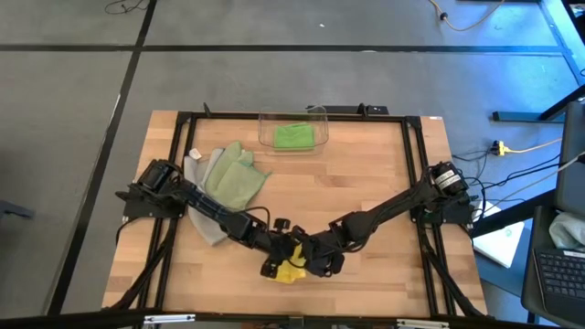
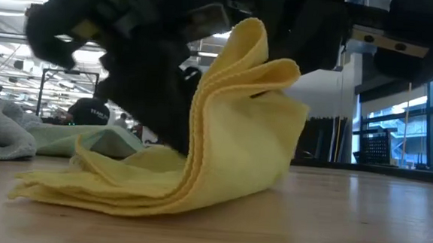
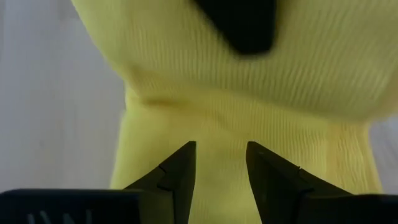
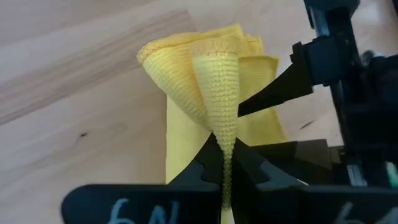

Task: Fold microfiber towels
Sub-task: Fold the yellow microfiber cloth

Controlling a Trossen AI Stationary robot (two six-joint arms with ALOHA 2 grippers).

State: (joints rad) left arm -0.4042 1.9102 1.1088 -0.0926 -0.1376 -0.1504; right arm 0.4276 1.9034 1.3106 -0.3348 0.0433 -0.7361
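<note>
While the right gripper [image 4: 222, 163] pinches a lifted fold of the yellow towel [image 1: 291, 270] near the table's [image 1: 384, 183] front edge, the left gripper [image 3: 221, 163] stands open against the same cloth, so the folding seems half done. Next, the raised layer must be laid flat. Farther back lie the sage towel [image 1: 236, 178], the grey towel [image 1: 197, 167], and the green towel [image 1: 293, 136] in the bin [image 1: 320, 113]; I can read "6N" on the right gripper.

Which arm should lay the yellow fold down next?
Right. The right gripper is shut on the yellow towel edge; the left gripper is open beside it, holding nothing.
</note>
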